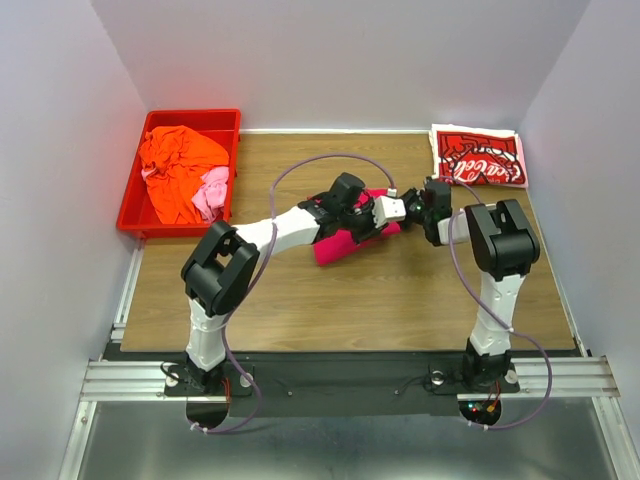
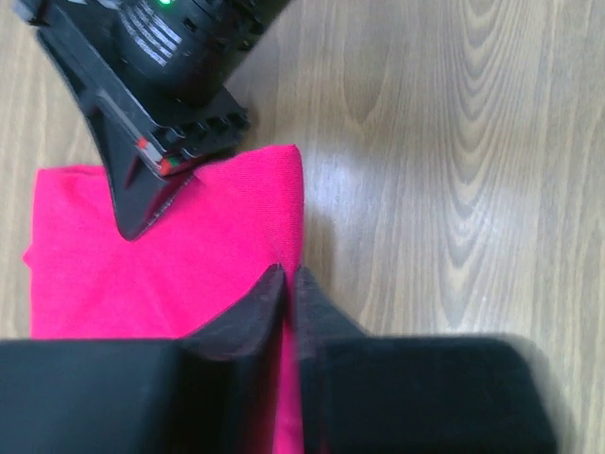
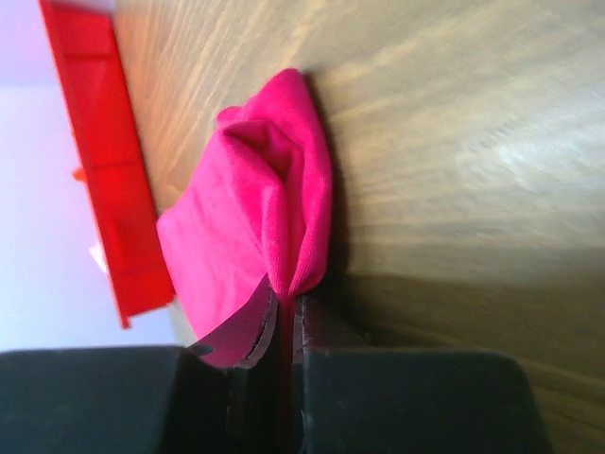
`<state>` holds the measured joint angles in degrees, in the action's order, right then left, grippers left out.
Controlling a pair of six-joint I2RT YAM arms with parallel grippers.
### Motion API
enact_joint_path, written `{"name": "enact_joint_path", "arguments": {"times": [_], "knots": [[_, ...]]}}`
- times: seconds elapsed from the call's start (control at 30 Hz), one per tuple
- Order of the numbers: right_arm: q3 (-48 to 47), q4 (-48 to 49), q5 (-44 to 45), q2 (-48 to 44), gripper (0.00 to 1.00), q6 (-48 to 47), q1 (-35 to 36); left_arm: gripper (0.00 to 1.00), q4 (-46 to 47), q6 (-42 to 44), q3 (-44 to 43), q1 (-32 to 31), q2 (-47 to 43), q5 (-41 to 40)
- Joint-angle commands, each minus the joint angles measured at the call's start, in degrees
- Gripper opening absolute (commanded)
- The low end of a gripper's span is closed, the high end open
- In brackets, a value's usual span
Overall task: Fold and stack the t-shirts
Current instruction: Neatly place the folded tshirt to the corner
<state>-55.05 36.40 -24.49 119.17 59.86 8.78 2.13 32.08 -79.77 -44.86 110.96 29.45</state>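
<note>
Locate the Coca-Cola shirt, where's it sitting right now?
Top view: the Coca-Cola shirt lies folded flat at the far right corner of the table, beyond and right of the magenta shirt, opposite the red bin at far left.

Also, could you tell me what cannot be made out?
Top view: the left arm covers most of the folded magenta-pink cloth t-shirt.
Left wrist view: whether the left hand grips it; gap too thin.
Right wrist view: red plastic bin cut off at the edge, contents unseen.

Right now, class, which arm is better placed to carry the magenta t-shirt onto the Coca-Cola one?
Probably the right arm: its fingers pinch the magenta t-shirt, and the Coca-Cola t-shirt lies on its side.
</note>
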Motion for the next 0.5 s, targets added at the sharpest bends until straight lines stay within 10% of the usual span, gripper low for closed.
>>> {"name": "enact_joint_path", "arguments": {"times": [0.0,0.27,0.47], "knots": [[-5.84,-5.50,2.69,-2.45,0.01,-9.12,0.54,0.27,-0.54,-2.10,-2.94,1.26,-2.66,1.39],[-22.11,-29.71,11.65,-6.94,0.01,-44.01,-0.34,0.42,-10.45,-3.69,3.03,9.35,-12.59,4.03],[-33.71,-40.70,12.45,-5.62,0.01,-61.85,-4.55,0.82,-13.91,-4.74,8.39,13.75,-18.84,4.39]]}}
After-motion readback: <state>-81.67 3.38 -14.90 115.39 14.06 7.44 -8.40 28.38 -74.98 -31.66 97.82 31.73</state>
